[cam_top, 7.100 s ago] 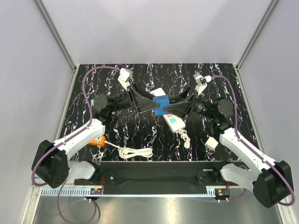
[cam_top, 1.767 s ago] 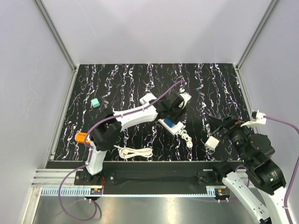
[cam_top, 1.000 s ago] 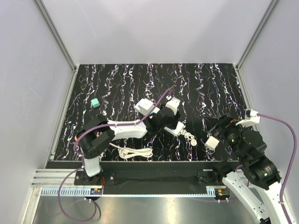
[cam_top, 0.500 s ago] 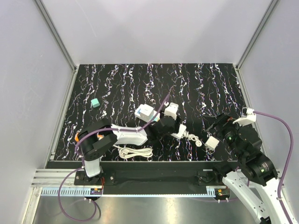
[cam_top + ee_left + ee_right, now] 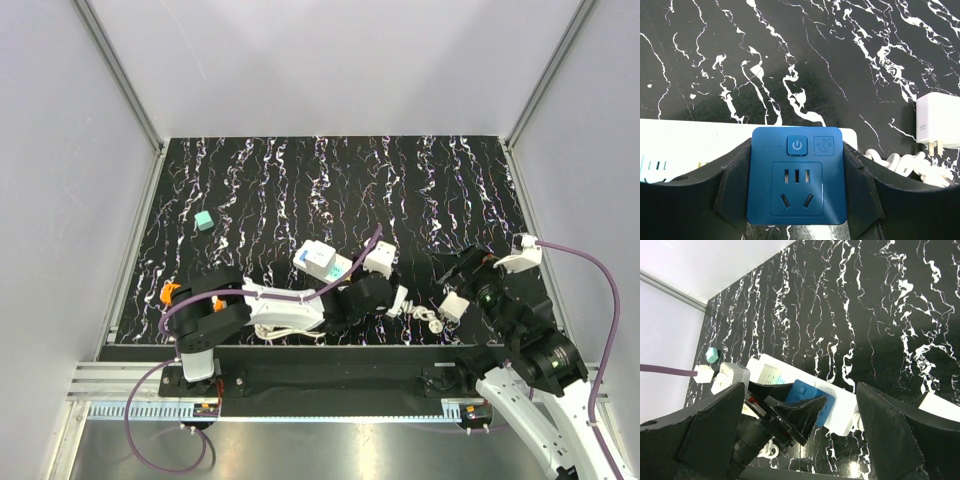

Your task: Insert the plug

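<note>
The royal-blue plug (image 5: pixel 796 182) faces the left wrist camera with its power button and socket holes showing. My left gripper (image 5: pixel 796 186) is shut on it, one black finger against each side. It sits on top of the white power strip (image 5: pixel 690 145), and its prongs are hidden. From the right wrist I see the plug (image 5: pixel 799 391) on the power strip (image 5: pixel 840 415), near the cord end. In the top view my left gripper (image 5: pixel 372 292) reaches low along the near edge and hides the plug; the power strip's (image 5: pixel 318 258) far end sticks out. My right gripper (image 5: pixel 801 405) stands open and empty, off to the right.
A white adapter (image 5: pixel 453 307) lies beside the right gripper (image 5: pixel 465 275), with the strip's coiled cord (image 5: pixel 425 318) next to it. A pale teal cube (image 5: pixel 204 220) sits far left. An orange socket block (image 5: pixel 168 293) and its white cord (image 5: pixel 290 328) lie near the front edge.
My left arm has drawn back toward the near edge with the plug, and the power strip has slid along with it. The right arm has shifted slightly.
</note>
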`<move>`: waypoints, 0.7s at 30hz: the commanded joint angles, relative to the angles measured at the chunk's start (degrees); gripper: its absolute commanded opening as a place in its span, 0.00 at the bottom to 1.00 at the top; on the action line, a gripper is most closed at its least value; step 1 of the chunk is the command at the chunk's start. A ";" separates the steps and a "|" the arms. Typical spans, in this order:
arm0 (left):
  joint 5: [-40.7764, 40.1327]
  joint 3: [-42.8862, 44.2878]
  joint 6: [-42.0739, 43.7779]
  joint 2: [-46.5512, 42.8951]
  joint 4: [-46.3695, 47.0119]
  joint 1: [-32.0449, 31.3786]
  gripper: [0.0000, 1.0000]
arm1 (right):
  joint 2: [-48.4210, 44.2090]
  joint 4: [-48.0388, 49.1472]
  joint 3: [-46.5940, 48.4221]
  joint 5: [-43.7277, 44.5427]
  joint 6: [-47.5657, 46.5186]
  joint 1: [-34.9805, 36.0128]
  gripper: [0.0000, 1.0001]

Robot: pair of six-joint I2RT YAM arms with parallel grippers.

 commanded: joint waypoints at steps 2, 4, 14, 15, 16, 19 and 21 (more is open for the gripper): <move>1.60 0.25 1.61 -0.02 -14.32 -1.18 0.75 | 0.83 1.91 -0.66 0.11 1.66 0.26 1.00; 2.39 1.48 2.93 -0.90 -14.93 -1.18 0.82 | 1.10 1.91 -0.66 -0.07 1.49 0.26 1.00; 6.52 3.85 4.78 -2.93 -16.87 -1.45 0.90 | 1.27 2.18 -0.57 -0.33 0.96 0.26 1.00; 6.88 4.12 5.04 -2.93 -17.57 -1.36 0.92 | 1.19 2.18 -0.57 -0.42 1.04 0.26 1.00; 7.32 4.90 5.22 -3.10 -18.18 -1.45 0.93 | 1.27 2.18 -0.57 -0.42 0.87 0.26 1.00; 9.60 6.49 5.49 -3.72 -19.77 -1.36 0.99 | 1.01 2.18 -0.31 -0.33 0.69 0.18 0.99; 11.27 7.28 5.49 -4.16 -20.38 -1.45 0.99 | 0.84 2.27 -0.22 -0.24 0.61 0.26 1.00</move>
